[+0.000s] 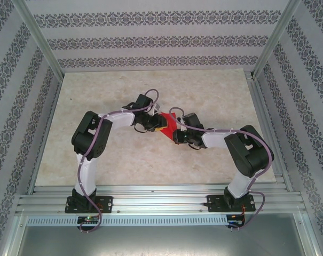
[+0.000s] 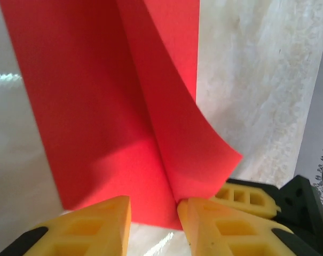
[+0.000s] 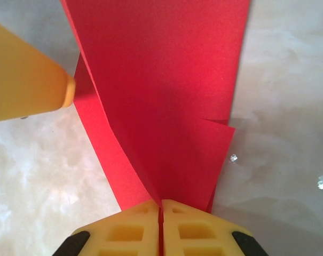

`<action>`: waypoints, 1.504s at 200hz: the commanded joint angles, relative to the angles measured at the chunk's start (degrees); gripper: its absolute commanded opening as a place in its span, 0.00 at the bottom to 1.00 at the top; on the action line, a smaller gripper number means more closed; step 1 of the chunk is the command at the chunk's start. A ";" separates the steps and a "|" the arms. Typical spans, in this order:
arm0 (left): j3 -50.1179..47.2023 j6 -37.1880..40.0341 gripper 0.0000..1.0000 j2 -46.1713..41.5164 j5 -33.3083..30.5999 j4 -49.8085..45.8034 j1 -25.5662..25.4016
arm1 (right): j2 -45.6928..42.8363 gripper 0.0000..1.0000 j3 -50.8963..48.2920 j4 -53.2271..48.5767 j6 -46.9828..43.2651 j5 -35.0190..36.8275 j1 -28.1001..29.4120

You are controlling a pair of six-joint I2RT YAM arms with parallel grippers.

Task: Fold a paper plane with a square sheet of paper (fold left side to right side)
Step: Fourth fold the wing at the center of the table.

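The red sheet of paper (image 1: 169, 126) lies mid-table between both grippers, folded into layers with one flap (image 2: 193, 144) curling upward. My right gripper (image 3: 161, 205) is shut on a raised fold of the sheet (image 3: 166, 106) at its near edge. My left gripper (image 2: 153, 213) stands partly open over the left edge. A gap shows between its yellow fingers, and the upright flap rests against the right fingertip (image 2: 190, 213). In the top view the left gripper (image 1: 155, 126) and right gripper (image 1: 175, 133) face each other across the paper. The paper plane is still being folded.
The pale marbled tabletop (image 1: 150, 90) is walled by aluminium frame rails (image 1: 161, 200) and patterned side panels. One left finger (image 3: 28, 90) reaches into the right wrist view. The right gripper's finger (image 2: 246, 197) sits close beside the left one.
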 commanded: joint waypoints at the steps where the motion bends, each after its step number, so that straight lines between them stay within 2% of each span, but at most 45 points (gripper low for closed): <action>1: 3.76 -0.08 0.34 1.87 1.13 0.27 -1.12 | 1.13 0.09 -1.73 0.72 1.87 -2.31 -1.10; 64: 7.32 -1.03 0.33 6.11 -0.31 -1.51 -1.90 | 0.94 0.12 -1.00 0.69 2.74 -4.61 -2.32; 143: 7.13 -1.46 0.31 6.80 -1.46 -1.40 -1.87 | -2.31 0.29 1.77 -1.38 5.02 -11.61 -6.38; 217: 7.39 -1.49 0.31 6.85 -1.43 -1.27 -1.86 | -1.97 0.35 4.47 -6.98 0.55 -7.83 -5.94; 301: 7.31 -1.26 0.31 6.69 -1.32 -1.24 -1.87 | 1.30 0.34 8.58 -10.81 -1.61 -7.35 -5.02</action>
